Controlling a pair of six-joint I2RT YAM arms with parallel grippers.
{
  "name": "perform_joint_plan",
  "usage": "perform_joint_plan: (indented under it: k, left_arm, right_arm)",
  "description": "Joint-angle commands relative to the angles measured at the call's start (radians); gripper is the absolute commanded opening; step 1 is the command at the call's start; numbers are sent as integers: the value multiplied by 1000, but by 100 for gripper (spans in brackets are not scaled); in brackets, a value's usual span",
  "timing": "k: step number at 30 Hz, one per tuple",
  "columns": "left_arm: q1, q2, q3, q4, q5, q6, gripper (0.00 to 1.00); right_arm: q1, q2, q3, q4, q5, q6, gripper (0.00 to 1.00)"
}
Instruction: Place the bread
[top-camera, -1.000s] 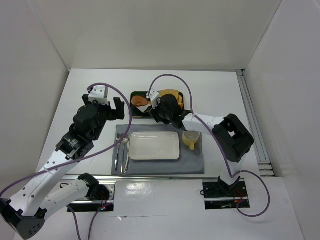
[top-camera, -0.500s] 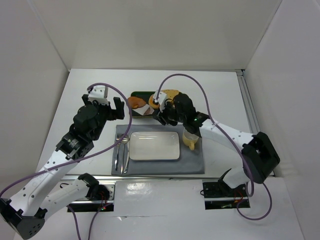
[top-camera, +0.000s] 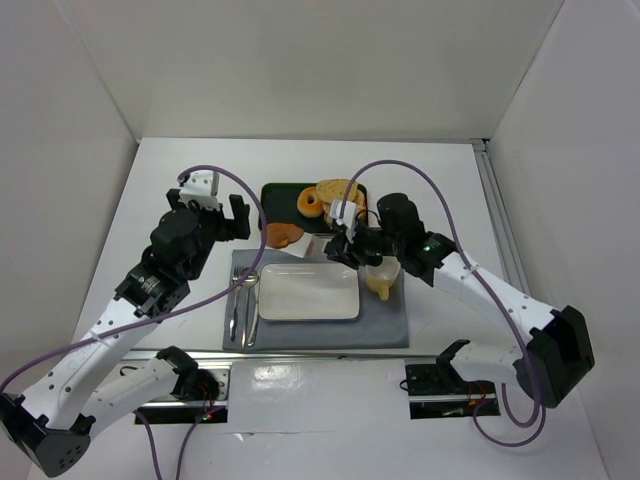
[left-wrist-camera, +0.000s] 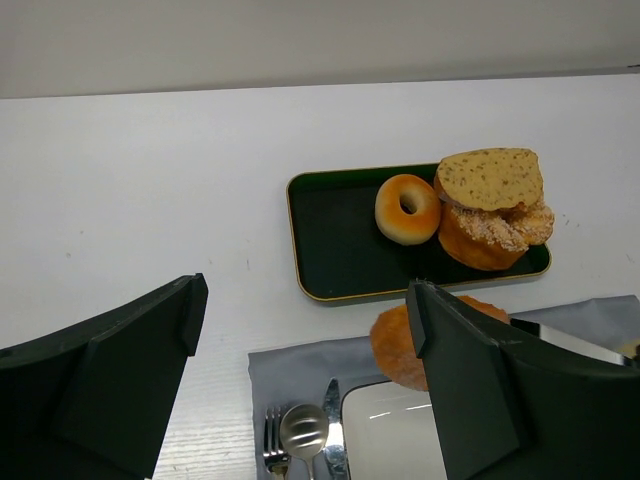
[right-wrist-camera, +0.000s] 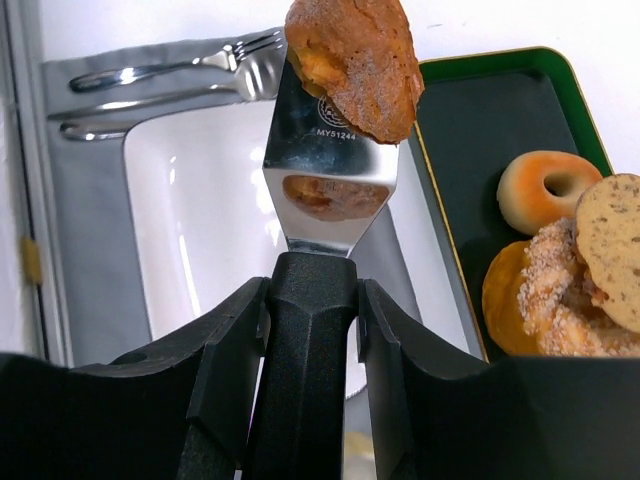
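Right wrist view: right hand (right-wrist-camera: 310, 300) is clamping one steel spatula (right-wrist-camera: 325, 170) carrying one glossy orange-brown bread roll (right-wrist-camera: 350, 65) between one green tray (right-wrist-camera: 480, 110) and one white plate (right-wrist-camera: 190, 225); left hand (left-wrist-camera: 300, 370) is hanging, fingers apart.

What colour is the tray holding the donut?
The tray is dark green with a thin gold rim. It shows best in the left wrist view.

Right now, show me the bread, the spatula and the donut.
bread (right-wrist-camera: 350, 60): right wrist view, middle of its crust.
spatula (right-wrist-camera: 325, 165): right wrist view, shiny blade.
donut (right-wrist-camera: 520, 198): right wrist view, left side of ring.
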Motion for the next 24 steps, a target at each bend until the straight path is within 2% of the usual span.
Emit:
perform_joint_plan:
  k: [1,9,17,24]
  left_arm:
    - [-3,-5,-1,51,-13,-4,100]
    - [-3,4,-1,51,-4,-4,100]
    - [-3,-5,-1,51,-4,-4,100]
    - [-3,-15,-1,51,-4,-4,100]
  right_arm:
    - [-24,-96,-9,-90,-124,-87,0]
    - [-34,-128,-29,-264,-210,-197,0]
    - [-34,-78,12,-368,-210,-268,0]
    - [-34,29,51,-442,-228,-306,0]
